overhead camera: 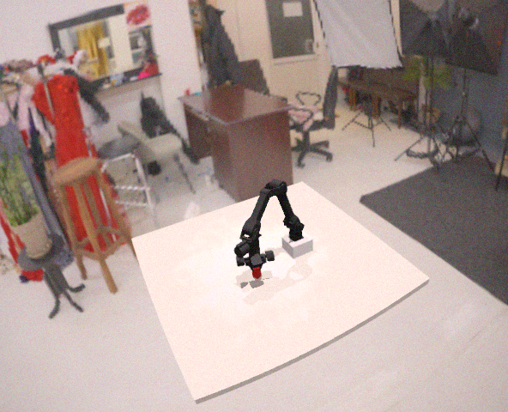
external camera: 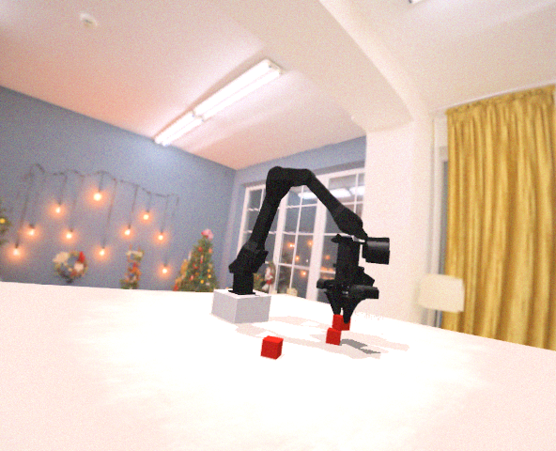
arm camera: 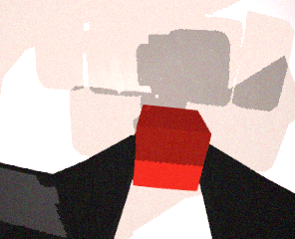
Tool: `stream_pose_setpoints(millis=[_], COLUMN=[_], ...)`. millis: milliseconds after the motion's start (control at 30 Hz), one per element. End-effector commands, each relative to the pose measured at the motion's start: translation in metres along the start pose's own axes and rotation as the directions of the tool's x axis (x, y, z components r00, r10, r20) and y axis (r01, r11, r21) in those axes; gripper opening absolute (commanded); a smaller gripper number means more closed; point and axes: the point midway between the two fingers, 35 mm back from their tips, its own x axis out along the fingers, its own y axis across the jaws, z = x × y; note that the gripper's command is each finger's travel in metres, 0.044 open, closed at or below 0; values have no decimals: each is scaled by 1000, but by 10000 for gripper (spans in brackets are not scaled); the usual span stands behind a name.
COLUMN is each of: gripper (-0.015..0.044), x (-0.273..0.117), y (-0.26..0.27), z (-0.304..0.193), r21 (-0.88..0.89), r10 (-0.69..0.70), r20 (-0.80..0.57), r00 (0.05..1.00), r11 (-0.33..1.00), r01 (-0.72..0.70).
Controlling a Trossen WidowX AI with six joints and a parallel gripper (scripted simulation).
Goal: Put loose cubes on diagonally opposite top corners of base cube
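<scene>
My gripper (overhead camera: 256, 268) (external camera: 342, 318) (arm camera: 168, 146) points down, shut on a red cube (external camera: 337, 321) (arm camera: 169, 144). The held cube looks roughly level. A second red cube (external camera: 332, 336) stands on the table just below it in the exterior view; their outlines nearly meet there, and any exact overlap or contact cannot be told. This second cube is hidden in the wrist view. A third red cube (external camera: 271, 347) stands apart on the table, to the left in the exterior view. The top view shows only one red patch under the fingers. All three cubes look alike, so the base cube cannot be told by looks.
The arm's grey mounting block (overhead camera: 297, 249) (external camera: 239, 309) stands on the white table (overhead camera: 245, 346) (external camera: 171, 397). The third cube lies between the block and the front side in the exterior view. The arm's shadow falls around the gripper.
</scene>
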Motion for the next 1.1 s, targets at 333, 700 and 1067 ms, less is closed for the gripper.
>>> stream_pose_setpoints(millis=[333, 700, 1067], gripper=[205, 205, 265], x=[-8, -27, -35], y=[0, 0, -22], z=[0, 0, -33], r21=[0, 0, 119], r10=[0, 0, 1], r20=[0, 0, -2], r00=[1000, 1000, 1000], r11=[1000, 1000, 993], r01=[0, 0, 0])
